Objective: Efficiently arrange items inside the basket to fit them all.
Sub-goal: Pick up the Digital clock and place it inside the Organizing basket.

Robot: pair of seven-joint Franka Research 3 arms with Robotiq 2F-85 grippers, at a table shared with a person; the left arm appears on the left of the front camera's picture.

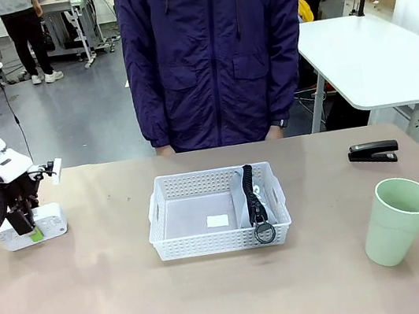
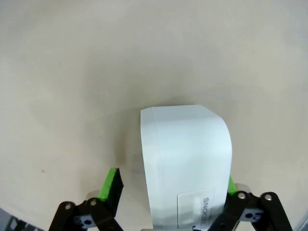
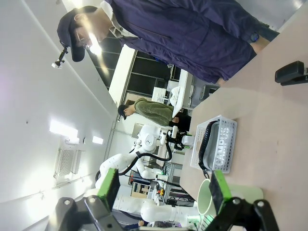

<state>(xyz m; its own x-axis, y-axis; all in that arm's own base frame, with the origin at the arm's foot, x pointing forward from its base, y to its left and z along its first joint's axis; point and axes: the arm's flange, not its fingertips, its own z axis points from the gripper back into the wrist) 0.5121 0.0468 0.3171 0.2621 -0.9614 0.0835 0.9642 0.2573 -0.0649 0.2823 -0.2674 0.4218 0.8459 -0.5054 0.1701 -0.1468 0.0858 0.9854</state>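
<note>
left claw (image 1: 31,230): closing on small white box (image 1: 38,225), far left on tabletop (image 1: 97,302)
basket (image 1: 221,239): well right of box; bare left half
right claw (image 3: 163,190): spread

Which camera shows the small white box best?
The left wrist view: the white box appears large between the left pincer's green pads. The front view shows it small at the table's left edge, partly behind that pincer. In the right wrist view I can't pick it out.

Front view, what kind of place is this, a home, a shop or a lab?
Most likely a robotics lab: white worktables on a grey floor, an equipment stand behind, and another white robot arm at a farther table.
</note>
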